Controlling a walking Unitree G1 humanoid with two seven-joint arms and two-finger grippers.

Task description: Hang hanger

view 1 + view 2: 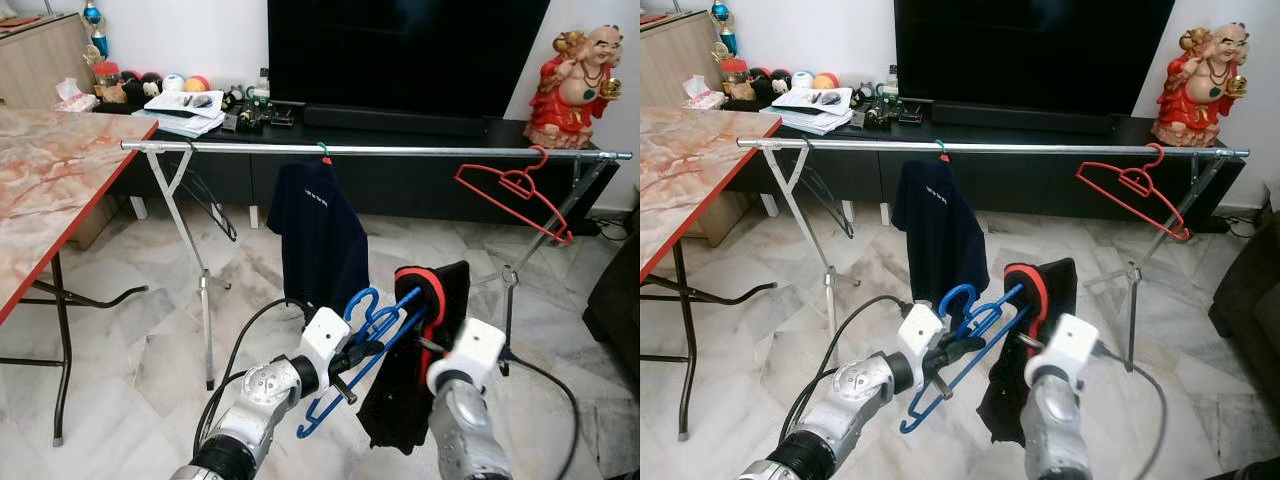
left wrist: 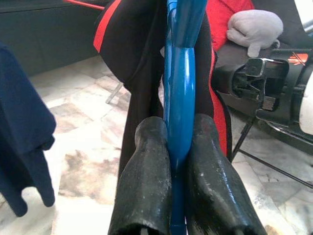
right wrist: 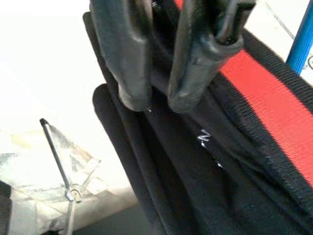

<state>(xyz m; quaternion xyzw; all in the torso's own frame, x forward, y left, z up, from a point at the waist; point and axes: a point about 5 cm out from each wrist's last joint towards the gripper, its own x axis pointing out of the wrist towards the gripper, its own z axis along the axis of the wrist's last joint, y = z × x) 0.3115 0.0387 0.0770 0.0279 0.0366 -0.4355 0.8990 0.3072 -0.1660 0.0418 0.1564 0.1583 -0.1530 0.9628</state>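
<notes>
From the head view, the left gripper [image 1: 352,355] is clamped on the blue hanger [image 1: 372,345], low at six o'clock, well below the rail [image 1: 375,151]. The right gripper [image 1: 432,340] pinches the black and red garment [image 1: 425,350] just beside it. The navy shirt [image 1: 318,235] and red hanger [image 1: 512,195] crowd the rail at twelve and two o'clock.

In the left wrist view, the fingers [image 2: 146,181] squeeze the thin blue bar edge-on; I'd worry it twists loose.

In the right wrist view, the fingers [image 3: 195,54] hold only a fold of cloth, which could slide off during the lift.
</notes>
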